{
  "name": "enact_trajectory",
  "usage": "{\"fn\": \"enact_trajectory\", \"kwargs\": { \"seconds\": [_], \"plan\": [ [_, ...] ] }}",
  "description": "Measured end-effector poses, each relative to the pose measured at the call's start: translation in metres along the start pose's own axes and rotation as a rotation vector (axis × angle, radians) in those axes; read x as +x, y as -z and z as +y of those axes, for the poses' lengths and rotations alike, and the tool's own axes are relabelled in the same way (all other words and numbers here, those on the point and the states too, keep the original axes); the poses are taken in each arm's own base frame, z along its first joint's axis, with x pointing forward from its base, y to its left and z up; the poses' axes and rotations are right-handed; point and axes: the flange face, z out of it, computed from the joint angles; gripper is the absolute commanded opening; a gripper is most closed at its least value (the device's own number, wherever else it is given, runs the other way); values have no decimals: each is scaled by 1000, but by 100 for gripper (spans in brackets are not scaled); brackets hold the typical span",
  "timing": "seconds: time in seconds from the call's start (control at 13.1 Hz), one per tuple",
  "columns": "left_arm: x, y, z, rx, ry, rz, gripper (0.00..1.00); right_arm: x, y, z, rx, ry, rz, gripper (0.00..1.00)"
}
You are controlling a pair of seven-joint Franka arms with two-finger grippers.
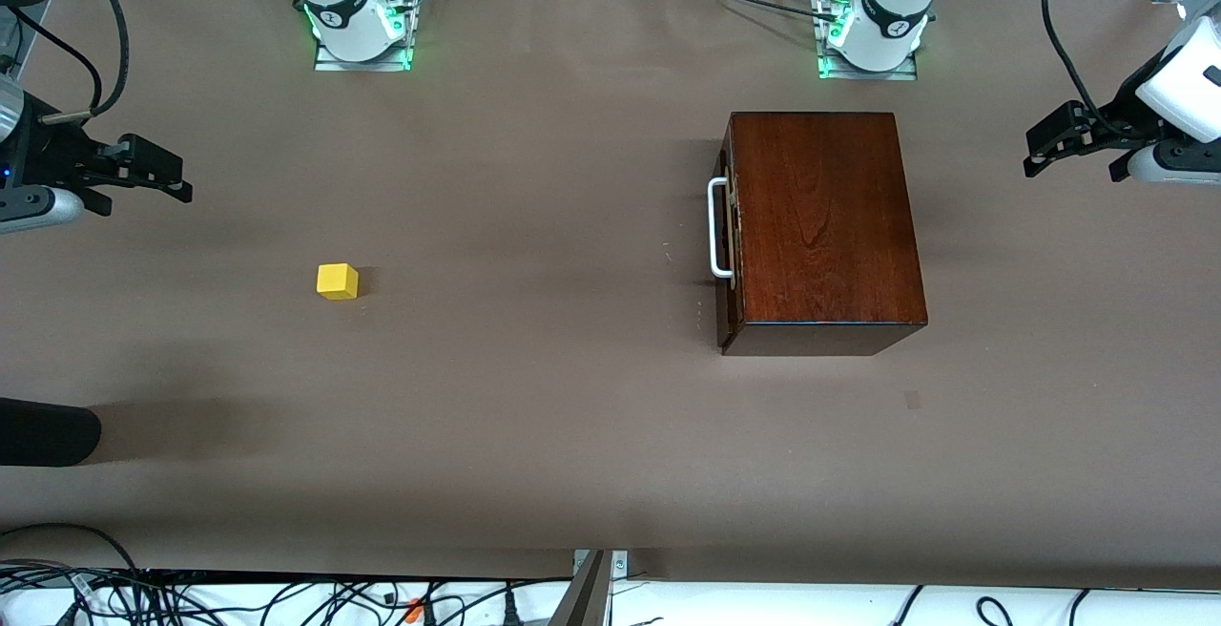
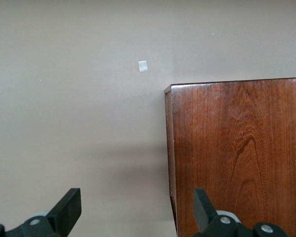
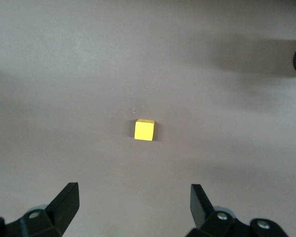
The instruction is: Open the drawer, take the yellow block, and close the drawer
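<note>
Both parked wide open, empty: left hand (image 1: 1068, 151) beside shut drawer (image 1: 730, 230), right hand (image 1: 143, 176) near yellow block (image 1: 338, 281) on table (image 1: 534, 397).

A broad table (image 1: 534, 435) covered in a matte grey-brown sheet fills the scene, evenly lit from above, with soft shadows toward the right arm's end. A small pale square mark (image 1: 913, 400) sits on the covering. Along the edge nearest the front camera runs a white strip with tangled black cables (image 1: 286, 597), and a metal bracket (image 1: 596, 588) stands mid-edge
</note>
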Motion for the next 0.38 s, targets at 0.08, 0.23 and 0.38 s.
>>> {"fn": "enact_trajectory", "kwargs": {
  "seconds": [0.08, 0.23, 0.38],
  "plan": [
    [0, 0, 0, 0, 0, -3, 100, 0, 0, 0, 0, 0, 0, 100],
    [-1, -1, 0, 1, -1, -8, 100, 0, 0, 0, 0, 0, 0, 100],
    [-1, -1, 2, 2, -5, -9, 100, 0, 0, 0, 0, -1, 0, 100]
  ]
}}
